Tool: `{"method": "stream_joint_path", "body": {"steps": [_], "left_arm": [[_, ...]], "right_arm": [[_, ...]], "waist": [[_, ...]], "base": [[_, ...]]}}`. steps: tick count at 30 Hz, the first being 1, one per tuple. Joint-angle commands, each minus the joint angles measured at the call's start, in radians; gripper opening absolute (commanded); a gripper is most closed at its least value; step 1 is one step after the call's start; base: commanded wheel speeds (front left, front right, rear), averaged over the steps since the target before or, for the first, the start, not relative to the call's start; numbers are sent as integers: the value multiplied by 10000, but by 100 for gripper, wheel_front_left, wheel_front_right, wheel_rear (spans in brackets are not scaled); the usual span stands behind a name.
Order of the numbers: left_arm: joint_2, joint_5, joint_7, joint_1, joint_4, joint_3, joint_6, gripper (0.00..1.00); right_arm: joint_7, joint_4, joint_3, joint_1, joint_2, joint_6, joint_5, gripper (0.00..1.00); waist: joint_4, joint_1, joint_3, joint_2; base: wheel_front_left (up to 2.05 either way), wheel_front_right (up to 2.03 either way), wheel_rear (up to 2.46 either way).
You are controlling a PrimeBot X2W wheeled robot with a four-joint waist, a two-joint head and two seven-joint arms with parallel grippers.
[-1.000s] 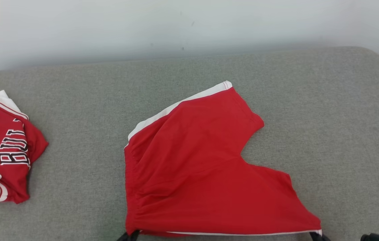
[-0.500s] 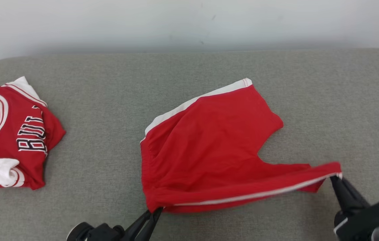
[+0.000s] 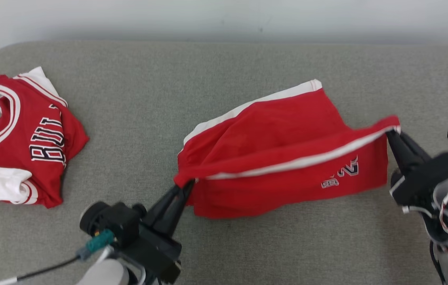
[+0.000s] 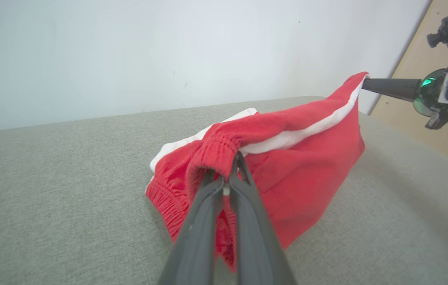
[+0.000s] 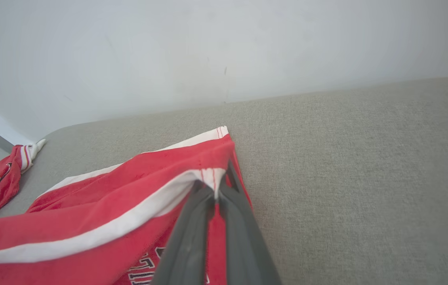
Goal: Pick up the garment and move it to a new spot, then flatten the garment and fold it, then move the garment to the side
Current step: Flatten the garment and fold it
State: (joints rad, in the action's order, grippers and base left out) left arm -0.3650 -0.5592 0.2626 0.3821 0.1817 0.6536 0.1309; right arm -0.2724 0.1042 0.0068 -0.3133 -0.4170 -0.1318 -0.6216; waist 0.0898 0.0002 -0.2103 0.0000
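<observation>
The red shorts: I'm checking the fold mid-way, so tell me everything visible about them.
The red shorts are soft, knit-looking fabric with white side stripes, a gathered elastic waistband and a dark-and-white print near one hem. One striped edge is held above the grey cushion, taut between the left hand, shut on the waistband corner, and the right hand, shut on the hem corner. Cloth hangs from that edge; the far leg lies flat on the cushion.

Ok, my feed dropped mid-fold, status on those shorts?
Left gripper shut on red shorts at waistband corner; right gripper shut on hem corner. Near edge lifted, far side on grey cushion. Red jersey off to the left, clear.
</observation>
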Motion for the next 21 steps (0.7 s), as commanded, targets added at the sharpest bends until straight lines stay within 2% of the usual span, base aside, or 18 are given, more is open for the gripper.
{"method": "stream_joint_path", "body": {"steps": [1,5,6,10,21], "left_arm": [[86,-204,33,381,265,-118,-16,0],[177,-365,33,896,698,-269,-14,0],[233,-335,35,1228,997,-341,-14,0],[334,-380,33,1701,1443,-312,-14,0],[771,-502,33,3156,2596,-118,-13,0]], "right_arm": [[35,342,236,-645,-79,23,84,0],[34,1105,634,-1644,-145,23,200,0],[81,1749,854,-2314,-270,23,285,0],[229,2697,1138,-3244,-277,23,386,0],[918,5824,2162,-6238,29,23,999,0]], "waist": [[197,-2,-418,0],[242,-2,-659,0],[307,-2,-818,0],[426,-2,-1044,0],[784,-2,-1992,0]], "base": [[0,0,0],[0,0,0],[0,0,0],[0,0,0],[0,0,0]]}}
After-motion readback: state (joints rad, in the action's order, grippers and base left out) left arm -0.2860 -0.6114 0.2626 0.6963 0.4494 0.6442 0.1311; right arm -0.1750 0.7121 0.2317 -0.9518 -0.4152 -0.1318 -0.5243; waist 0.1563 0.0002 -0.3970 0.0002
